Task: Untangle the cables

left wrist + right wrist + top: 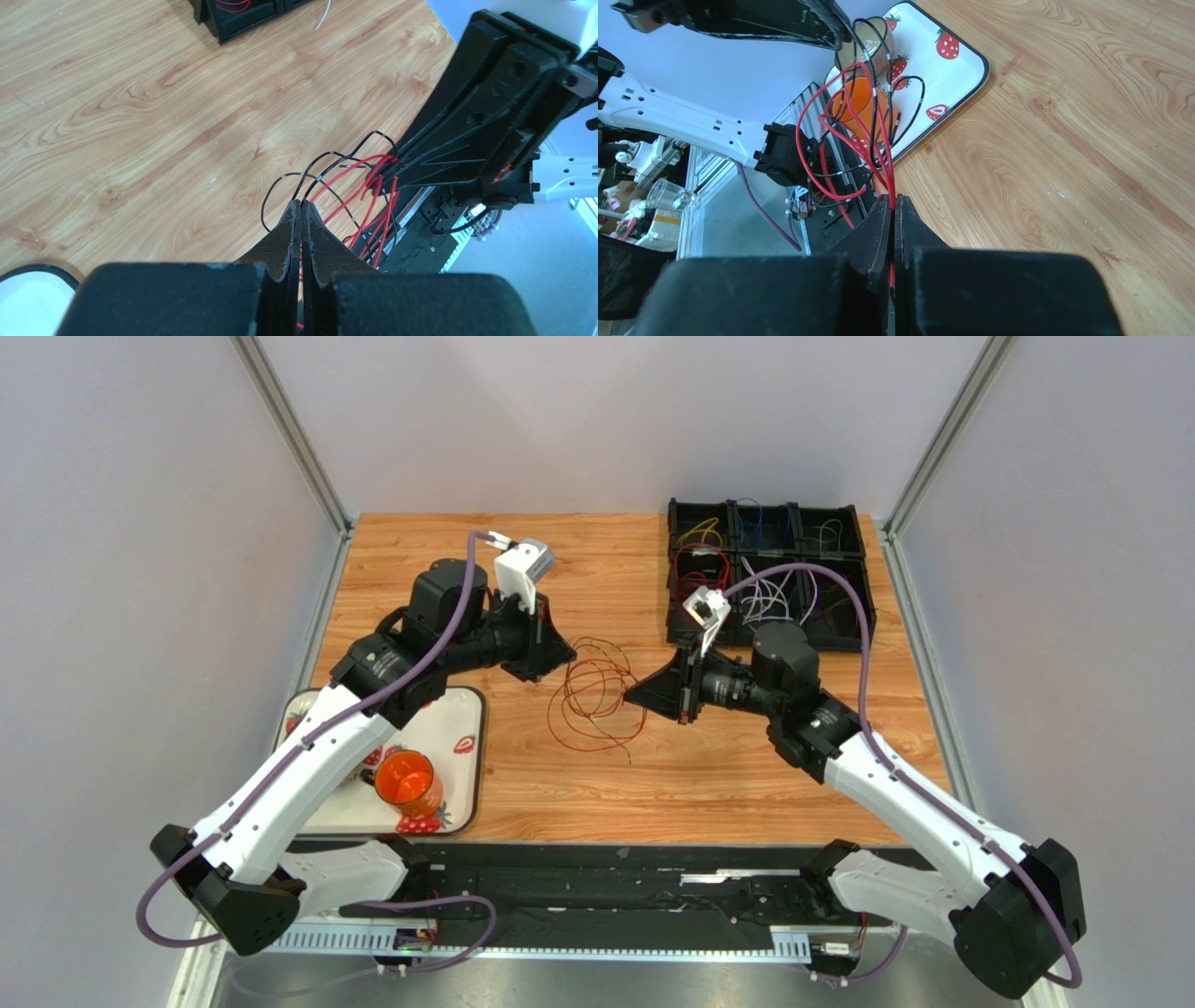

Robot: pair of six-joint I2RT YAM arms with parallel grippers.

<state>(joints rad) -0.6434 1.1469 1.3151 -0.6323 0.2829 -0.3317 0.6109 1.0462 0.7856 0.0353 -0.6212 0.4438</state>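
A tangle of thin red and dark cables (pixel 596 697) hangs between my two grippers above the middle of the wooden table. My left gripper (pixel 558 661) is shut on a dark cable (pixel 309 183) at the tangle's left side. My right gripper (pixel 640 695) is shut on a red cable (pixel 882 157) at its right side. In the left wrist view the red loops (pixel 365 203) run from my fingertips to the right gripper (pixel 394 159). In the right wrist view the loops rise toward the left gripper (pixel 840 38). More cables in yellow, blue, red and white lie in a black bin (pixel 769 571).
The black divided bin stands at the back right of the table. A white strawberry-print tray (pixel 452 756) with an orange cup (pixel 407 781) sits at the front left, under my left arm. Metal frame posts (pixel 302 448) flank the table.
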